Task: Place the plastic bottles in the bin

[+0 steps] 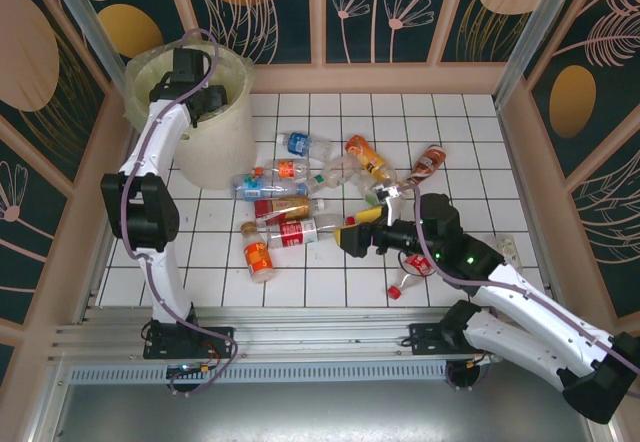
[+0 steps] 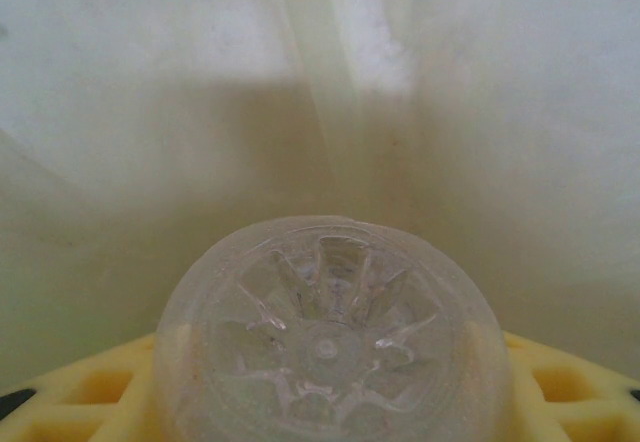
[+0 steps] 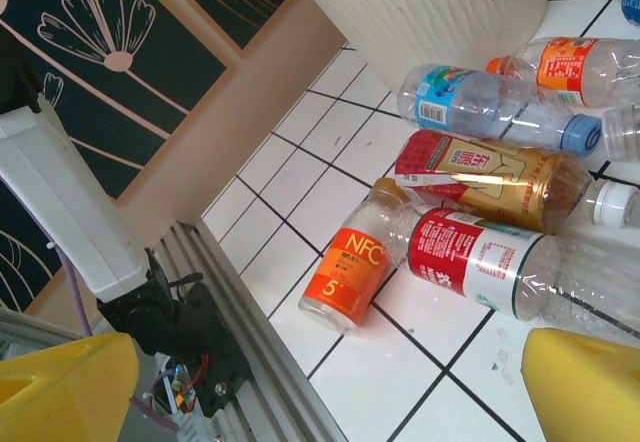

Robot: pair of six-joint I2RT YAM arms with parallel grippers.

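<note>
- At eleven o'clock in the top view: left gripper reaching over the bin, fingers closed snugly on one clear bottle, ribbed base toward the wrist camera.
- Held above the pale liner, probably for a straight drop inside on release.
- At about five o'clock of the pile: right gripper, yellow fingers spread wide, gripping nothing, hovering high near the red-label bottle; seemingly lined up for the next pick.
- Counted on the tiles: about ten plastic bottles, mostly bunched at centre, one small one apart at five o'clock. Exact tally unsure where overlapping.
- Counted otherwise: one bin, two arms, one bottle in hand.
</note>
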